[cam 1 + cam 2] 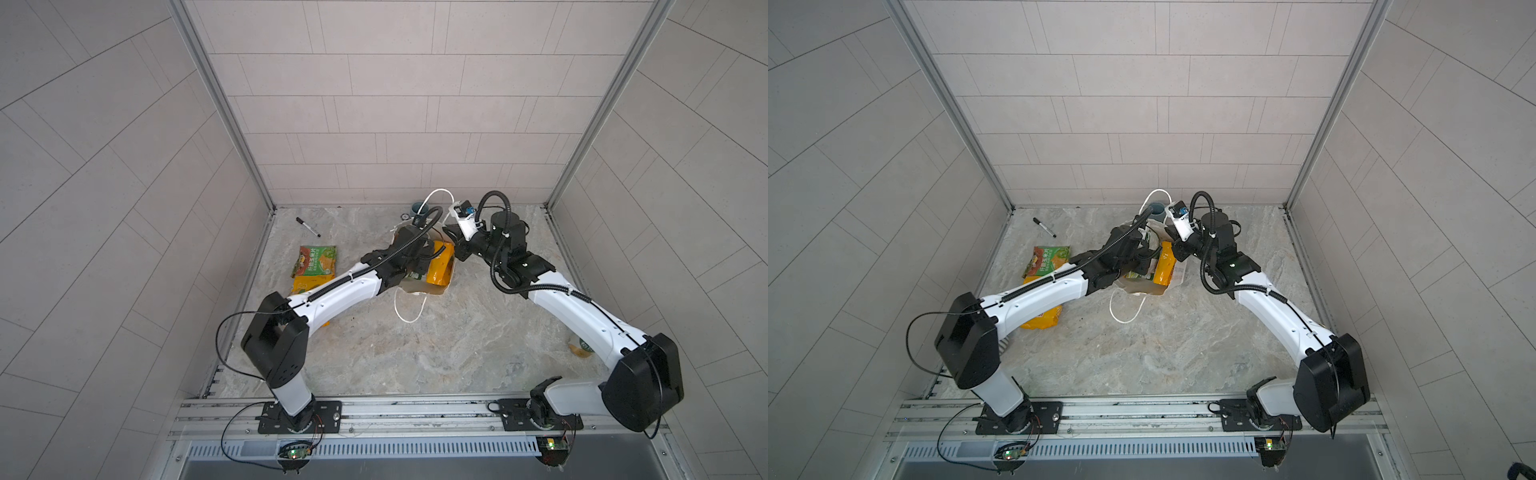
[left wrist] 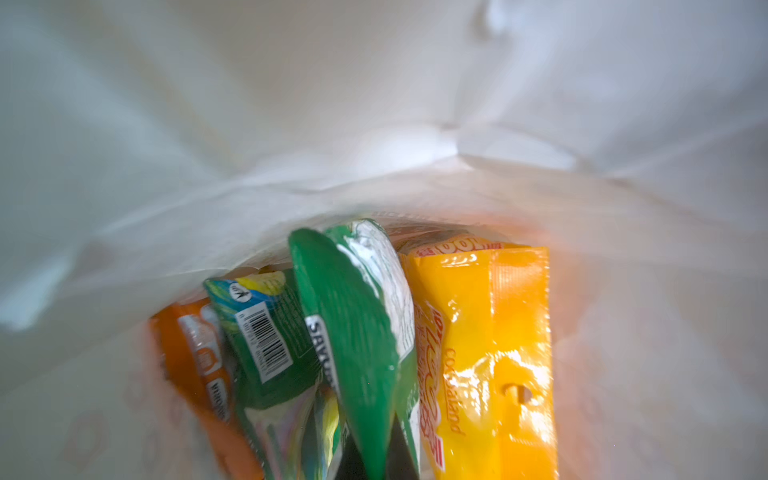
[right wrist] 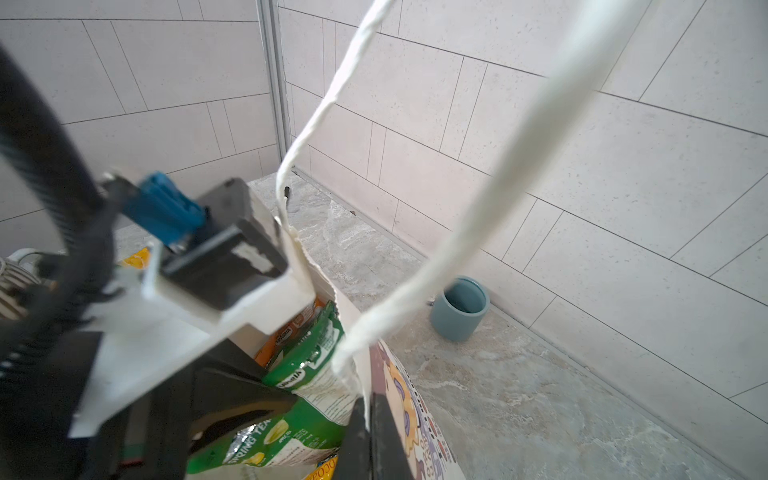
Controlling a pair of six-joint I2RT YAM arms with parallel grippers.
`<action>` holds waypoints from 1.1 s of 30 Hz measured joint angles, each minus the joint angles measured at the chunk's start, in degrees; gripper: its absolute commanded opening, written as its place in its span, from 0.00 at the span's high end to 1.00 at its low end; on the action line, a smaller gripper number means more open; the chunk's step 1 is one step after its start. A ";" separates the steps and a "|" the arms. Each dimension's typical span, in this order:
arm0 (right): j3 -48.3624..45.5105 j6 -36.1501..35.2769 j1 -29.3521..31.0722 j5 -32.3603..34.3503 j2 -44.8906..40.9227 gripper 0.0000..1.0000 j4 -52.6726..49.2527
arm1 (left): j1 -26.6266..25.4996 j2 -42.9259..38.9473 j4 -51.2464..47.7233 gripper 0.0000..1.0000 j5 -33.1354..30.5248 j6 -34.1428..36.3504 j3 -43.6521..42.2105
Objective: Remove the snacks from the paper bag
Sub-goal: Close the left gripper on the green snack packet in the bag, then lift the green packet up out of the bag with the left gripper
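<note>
The left gripper (image 2: 376, 459) was deep inside the paper bag (image 1: 428, 290), clenched on the top edge of the green packet (image 2: 353, 332). This packet stood upright in the bag between a yellow packet (image 2: 490, 353) and a second green packet (image 2: 266, 345). An orange packet (image 2: 187, 365) leaned at the bag's inner wall. The right gripper (image 3: 368, 419) was closed on the bag's rim, just beside the root of the cord handle (image 3: 490, 203). A green-red packet (image 1: 316, 259) and an orange-yellow packet (image 1: 302, 286) lay outside the bag, on the left arm's side. In my judgement the pull should go slowly and straight up through the bag's mouth. The right gripper should meanwhile hold the rim down, so that the bag does not rise together. The neighbours touched the green packet and might be dragged along.
</note>
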 measured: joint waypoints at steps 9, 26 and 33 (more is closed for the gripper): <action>0.13 0.17 0.00 0.66 0.00 1.00 -0.11 | 0.00 -6.40 -2.82 1.00 2.95 0.00 -0.24; 0.28 2.10 -0.15 4.44 0.00 1.00 -0.04 | 0.00 -20.44 -7.87 1.00 9.57 3.21 -0.13; 0.72 4.94 -1.55 8.31 0.00 1.00 -0.76 | 0.66 -27.41 -10.67 1.00 10.21 5.88 0.68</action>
